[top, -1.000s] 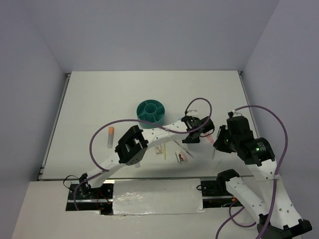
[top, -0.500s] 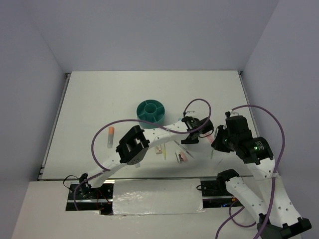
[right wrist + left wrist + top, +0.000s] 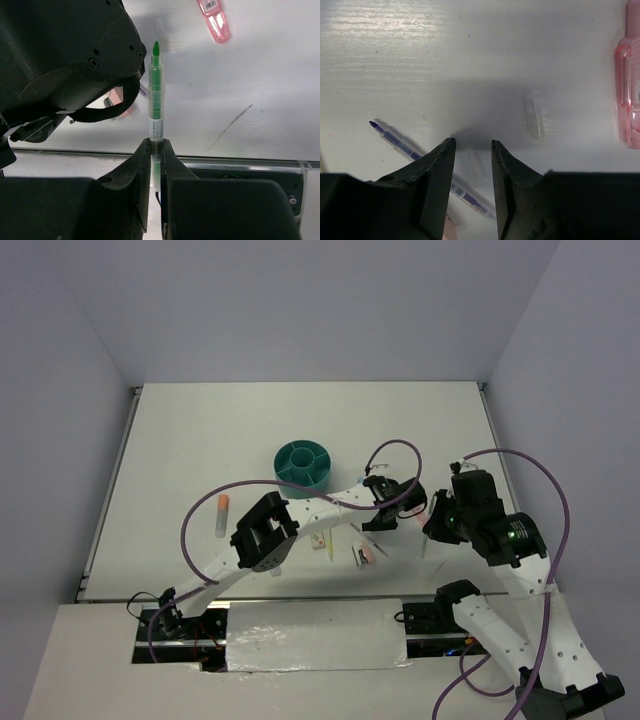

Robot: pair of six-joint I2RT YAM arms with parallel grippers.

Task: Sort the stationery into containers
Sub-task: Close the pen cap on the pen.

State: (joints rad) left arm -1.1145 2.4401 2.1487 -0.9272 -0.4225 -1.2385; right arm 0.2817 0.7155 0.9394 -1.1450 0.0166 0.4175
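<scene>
The right jaws clench a green pen (image 3: 155,95) by its tail; the left jaws stand released over a clear cap (image 3: 475,170). Crowded arms could knock the pen askew.

White table (image 3: 200,440), matte, faint wood grain. Pale lilac walls (image 3: 300,310) at 9, 12 and 3 o'clock. Metal rail (image 3: 108,495) along table edge at 9 o'clock. Crinkled silver sheet (image 3: 310,635) at 6 o'clock. Thin dark scratch (image 3: 229,128) on table surface, right wrist view.
</scene>
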